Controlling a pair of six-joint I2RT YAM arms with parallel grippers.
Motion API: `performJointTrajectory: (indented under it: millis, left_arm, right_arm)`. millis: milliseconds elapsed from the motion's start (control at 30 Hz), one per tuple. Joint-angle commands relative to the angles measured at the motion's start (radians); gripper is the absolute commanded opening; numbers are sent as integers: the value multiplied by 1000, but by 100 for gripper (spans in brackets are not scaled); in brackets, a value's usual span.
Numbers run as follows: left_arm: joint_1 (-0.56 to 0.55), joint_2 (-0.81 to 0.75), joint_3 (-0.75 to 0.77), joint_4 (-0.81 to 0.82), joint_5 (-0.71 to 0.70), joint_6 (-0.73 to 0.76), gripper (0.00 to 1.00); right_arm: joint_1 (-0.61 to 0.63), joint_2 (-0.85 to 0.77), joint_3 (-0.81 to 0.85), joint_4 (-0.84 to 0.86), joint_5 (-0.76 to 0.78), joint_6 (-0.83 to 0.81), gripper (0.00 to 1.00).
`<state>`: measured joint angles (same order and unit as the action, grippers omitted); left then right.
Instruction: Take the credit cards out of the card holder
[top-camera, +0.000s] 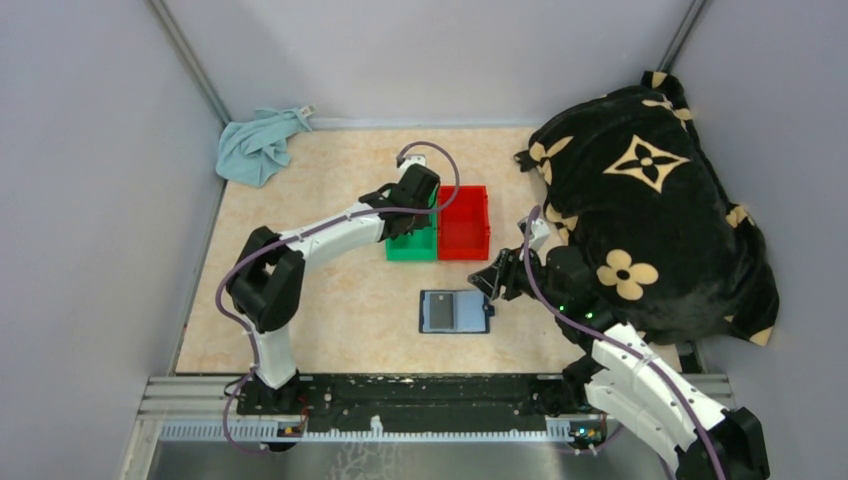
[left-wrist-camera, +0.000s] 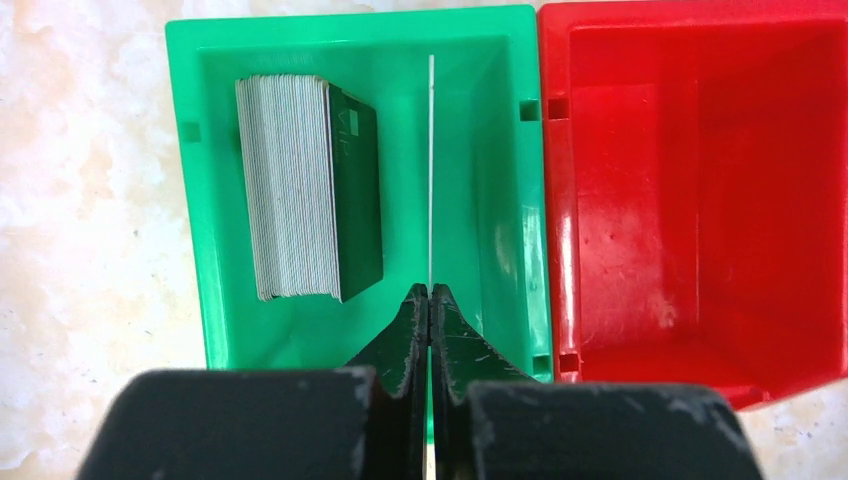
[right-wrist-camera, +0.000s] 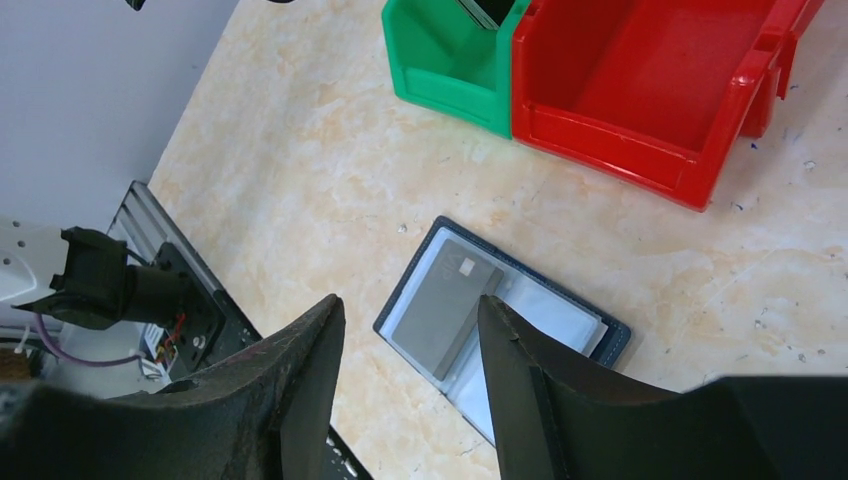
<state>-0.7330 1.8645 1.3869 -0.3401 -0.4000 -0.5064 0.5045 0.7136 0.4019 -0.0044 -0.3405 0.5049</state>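
The navy card holder (top-camera: 470, 312) lies open on the table, with a grey credit card (top-camera: 440, 311) on its left half. In the right wrist view the same credit card (right-wrist-camera: 445, 305) rests tilted on the holder's (right-wrist-camera: 575, 318) clear pockets. My right gripper (right-wrist-camera: 410, 302) hovers open above the holder's back right corner, holding nothing; it shows at the holder's right edge (top-camera: 490, 283). My left gripper (left-wrist-camera: 430, 290) is shut on a thin white credit card (left-wrist-camera: 430, 170), seen edge-on and held upright over the green bin (left-wrist-camera: 505, 200). A stack of cards (left-wrist-camera: 300, 190) stands inside that bin.
A red bin (top-camera: 465, 222) sits against the green bin's (top-camera: 412, 247) right side. A black flower-patterned blanket (top-camera: 650, 210) fills the back right. A light blue cloth (top-camera: 258, 145) lies at the back left corner. Grey walls close in the table.
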Motion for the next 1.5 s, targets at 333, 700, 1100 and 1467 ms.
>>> performJointTrajectory:
  millis: [333, 700, 1100, 1467]
  left_arm:
    - [6, 72, 62, -46, -99, 85, 0]
    - [6, 111, 61, -59, -111, 90, 0]
    - [6, 104, 60, -60, -105, 83, 0]
    - [6, 77, 57, -69, -125, 90, 2]
  right_arm:
    - [-24, -9, 33, 33, -29, -31, 52]
    - [-27, -14, 25, 34, -33, -31, 51]
    - [-29, -16, 20, 30, -35, -34, 51]
    - [-29, -8, 8, 45, -52, -34, 51]
